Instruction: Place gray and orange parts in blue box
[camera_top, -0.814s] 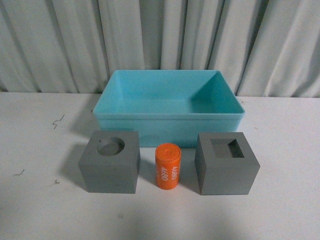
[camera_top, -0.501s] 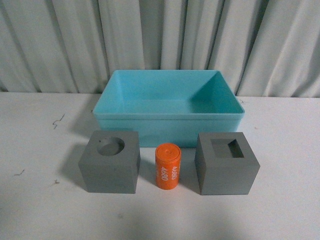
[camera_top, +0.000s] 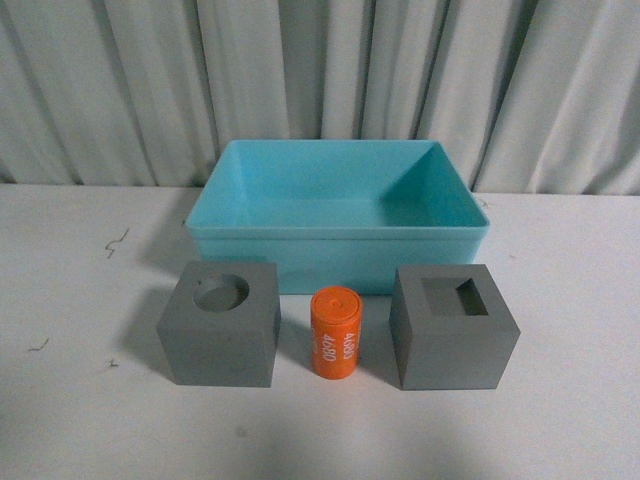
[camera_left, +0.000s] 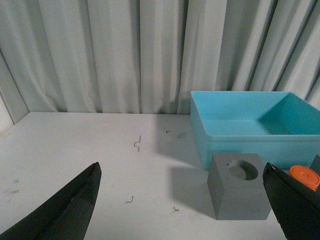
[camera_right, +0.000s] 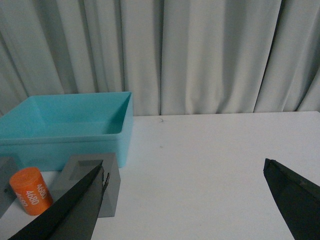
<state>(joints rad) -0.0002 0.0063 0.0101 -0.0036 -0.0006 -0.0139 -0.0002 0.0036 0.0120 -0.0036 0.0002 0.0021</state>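
Observation:
The blue box (camera_top: 338, 245) stands empty at the table's middle back. In front of it stand in a row the gray cube with a round recess (camera_top: 220, 323), the orange cylinder (camera_top: 337, 332) with white digits, and the gray cube with a square recess (camera_top: 454, 326). Neither arm shows in the front view. My left gripper (camera_left: 182, 200) is open and empty, high over the table, left of the round-recess cube (camera_left: 237, 186). My right gripper (camera_right: 185, 197) is open and empty, to the right of the square-recess cube (camera_right: 95, 181) and the cylinder (camera_right: 31, 191).
A white table (camera_top: 80, 280) with small dark marks (camera_top: 117, 242) carries everything. Gray curtains (camera_top: 320, 70) hang close behind the box. The box also shows in the left wrist view (camera_left: 250, 127) and the right wrist view (camera_right: 65, 131).

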